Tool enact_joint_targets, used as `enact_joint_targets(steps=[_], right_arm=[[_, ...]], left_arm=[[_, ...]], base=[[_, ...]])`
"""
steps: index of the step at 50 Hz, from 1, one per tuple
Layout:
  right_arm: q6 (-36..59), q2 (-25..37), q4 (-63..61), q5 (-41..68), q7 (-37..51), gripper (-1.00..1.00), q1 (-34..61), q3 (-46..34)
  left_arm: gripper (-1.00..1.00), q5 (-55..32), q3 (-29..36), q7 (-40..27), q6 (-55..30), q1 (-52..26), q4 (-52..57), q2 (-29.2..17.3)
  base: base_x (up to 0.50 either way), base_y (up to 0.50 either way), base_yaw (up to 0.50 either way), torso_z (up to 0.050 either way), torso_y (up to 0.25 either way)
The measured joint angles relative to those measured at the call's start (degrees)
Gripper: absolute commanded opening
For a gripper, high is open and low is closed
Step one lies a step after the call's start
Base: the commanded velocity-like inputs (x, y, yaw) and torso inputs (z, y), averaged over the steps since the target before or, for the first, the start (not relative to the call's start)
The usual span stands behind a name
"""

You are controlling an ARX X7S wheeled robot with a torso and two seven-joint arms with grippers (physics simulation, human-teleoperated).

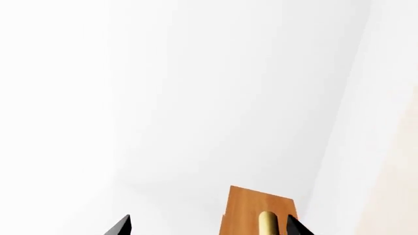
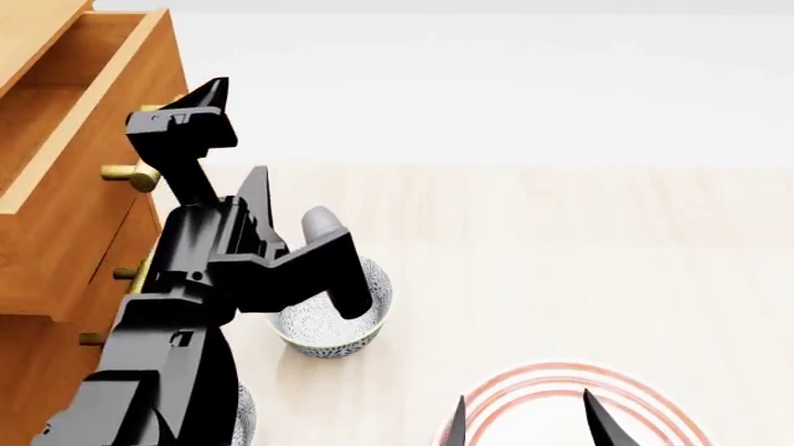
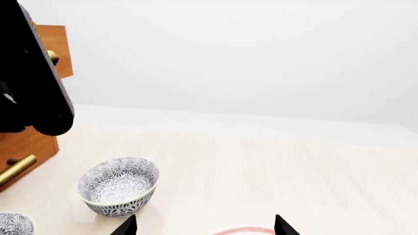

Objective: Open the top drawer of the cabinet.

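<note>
— Where is the cabinet (image 2: 50, 307)?

— Upper left of the head frame, running down the left edge. Its top drawer (image 2: 74, 139) stands pulled out, the paler inner box showing, with the brass handle (image 2: 129, 174) on its front.

— And the left gripper (image 2: 186, 125)?

— It reaches up to that drawer front, right by the handle. In the left wrist view the two dark fingertips (image 1: 119, 226) sit wide apart at the bottom edge, and the handle lies just inside one of them. Whether they actually press on the bar I cannot tell.

— The lower drawers?

— Their handles (image 2: 125, 273) show below, partly hidden by the arm — the fronts look flush.

— What about the right gripper (image 2: 522, 423)?

— Low at the bottom of the head frame, over a plate with red rings (image 2: 670, 413). Its fingers are spread wide and hold nothing.

— Anything else on the floor?

— A patterned bowl (image 3: 119, 185) just right of the cabinet, and a second one (image 3: 14, 224) at the lower left corner of the right wrist view.
</note>
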Motion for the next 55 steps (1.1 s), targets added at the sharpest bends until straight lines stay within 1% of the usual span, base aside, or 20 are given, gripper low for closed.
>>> enact_joint_targets(steps=[6,10,14,23,32,37,43,49,55], right_arm=[[-0.21,0.23,-0.12,0.11,0.11,1.00,-0.36,0.19],[0.03,0.31,-0.10,0.16,0.24,1.00,-0.27,0.10],[0.39,0.38,-0.11,0.31,0.36,1.00,-0.06,0.01],[1.99,1.09,-1.57,0.82,0.82,1.00,0.78,0.01],[1.95,1.77,-2.25,1.46,0.69,1.00,0.75,0.69],[1.71,2.16,-2.43,1.91,0.51,1.00,0.62,1.31],[0.96,2.45,-1.70,2.13,-0.02,1.00,0.49,1.73],[0.80,2.65,-0.88,2.28,-0.38,1.00,0.80,1.76],[1.09,2.82,-0.42,2.48,-0.44,1.00,1.39,1.79]], left_arm=[[1.00,0.34,0.53,0.60,-0.89,-0.14,1.21,0.34],[1.00,0.41,0.66,2.55,-2.30,-1.85,3.09,0.38],[1.00,0.79,1.30,5.85,-5.22,-5.12,5.72,0.66],[1.00,0.36,2.78,16.98,-13.02,-17.10,12.14,1.87],[1.00,-1.50,0.15,26.68,-18.64,-29.21,14.44,3.92],[1.00,-3.47,-4.63,30.70,-20.30,-32.93,13.49,4.87],[1.00,-6.40,-11.70,35.00,-21.14,-37.50,9.55,5.51],[1.00,-9.66,-21.75,38.18,-21.63,-42.99,1.47,6.79],[1.00,-11.94,-32.82,39.50,-22.95,-46.82,-7.23,7.34]], base=[[0.00,0.00,0.00,0.000,0.000],[0.00,0.00,0.00,0.000,0.000],[0.00,0.00,0.00,0.000,0.000],[0.00,0.00,0.00,0.000,0.000],[0.00,0.00,0.00,0.000,0.000],[0.00,0.00,0.00,0.000,0.000],[0.00,0.00,0.00,0.000,0.000],[0.00,0.00,0.00,0.000,0.000],[0.00,0.00,0.00,0.000,0.000]])
